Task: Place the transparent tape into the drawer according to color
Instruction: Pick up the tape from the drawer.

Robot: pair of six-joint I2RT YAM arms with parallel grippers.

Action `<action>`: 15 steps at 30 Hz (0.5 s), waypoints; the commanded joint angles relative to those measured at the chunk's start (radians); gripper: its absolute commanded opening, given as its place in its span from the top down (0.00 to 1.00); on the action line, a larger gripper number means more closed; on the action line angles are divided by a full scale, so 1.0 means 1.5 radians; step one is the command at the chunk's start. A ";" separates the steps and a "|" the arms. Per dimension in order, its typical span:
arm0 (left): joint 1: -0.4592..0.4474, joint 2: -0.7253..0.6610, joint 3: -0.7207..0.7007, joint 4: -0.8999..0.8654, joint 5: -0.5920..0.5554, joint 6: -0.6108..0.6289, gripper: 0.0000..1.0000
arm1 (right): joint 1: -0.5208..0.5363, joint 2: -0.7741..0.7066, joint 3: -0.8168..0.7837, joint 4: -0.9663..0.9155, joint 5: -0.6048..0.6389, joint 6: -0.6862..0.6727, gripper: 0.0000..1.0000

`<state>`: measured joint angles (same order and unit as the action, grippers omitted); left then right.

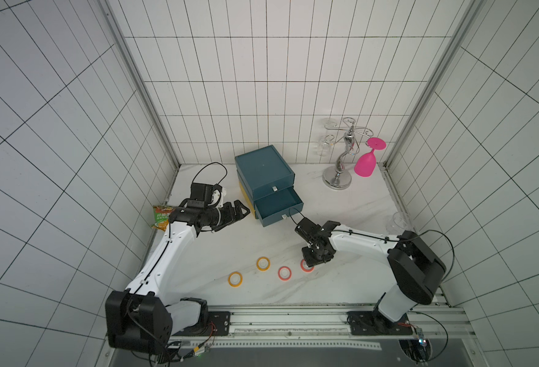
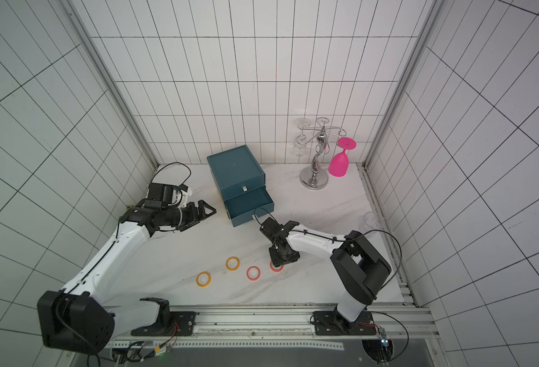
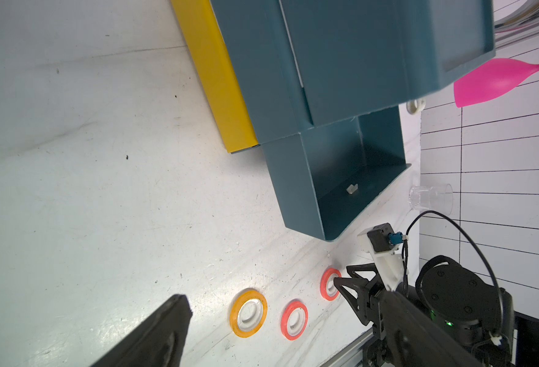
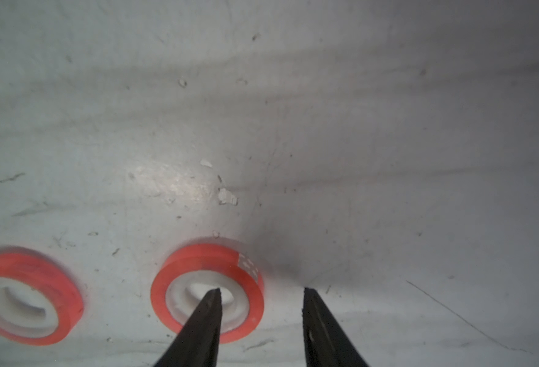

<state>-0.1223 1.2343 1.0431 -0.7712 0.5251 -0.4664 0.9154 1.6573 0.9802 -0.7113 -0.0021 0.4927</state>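
Before the open drawer [image 1: 274,220], right gripper [image 4: 261,290] straddles a red tape roll [image 4: 198,263]'s rim, jaws apart; beside the drawer, left gripper [image 1: 238,217] gapes wide, empty.

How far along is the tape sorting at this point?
Done: nothing visibly; the open drawer shows nothing inside, and no purple rolls are in sight. In hand: the right gripper straddles the wall of one red roll, jaws not yet closed. Left: that roll, the other red roll and two orange rolls lie on the table. The left gripper hangs open, idle.
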 commanded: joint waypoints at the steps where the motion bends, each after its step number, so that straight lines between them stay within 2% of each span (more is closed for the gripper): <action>1: 0.002 -0.009 -0.001 -0.005 0.004 0.016 0.02 | 0.012 0.015 0.025 0.008 0.011 0.011 0.56; 10: 0.005 -0.008 0.001 -0.008 0.003 0.019 0.02 | 0.025 0.045 0.008 0.007 0.002 0.016 0.68; 15: 0.007 -0.006 0.000 -0.009 0.002 0.020 0.02 | 0.027 0.051 -0.003 0.009 0.000 0.020 0.85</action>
<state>-0.1184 1.2343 1.0431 -0.7841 0.5251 -0.4549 0.9436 1.6936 0.9836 -0.6937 -0.0010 0.5098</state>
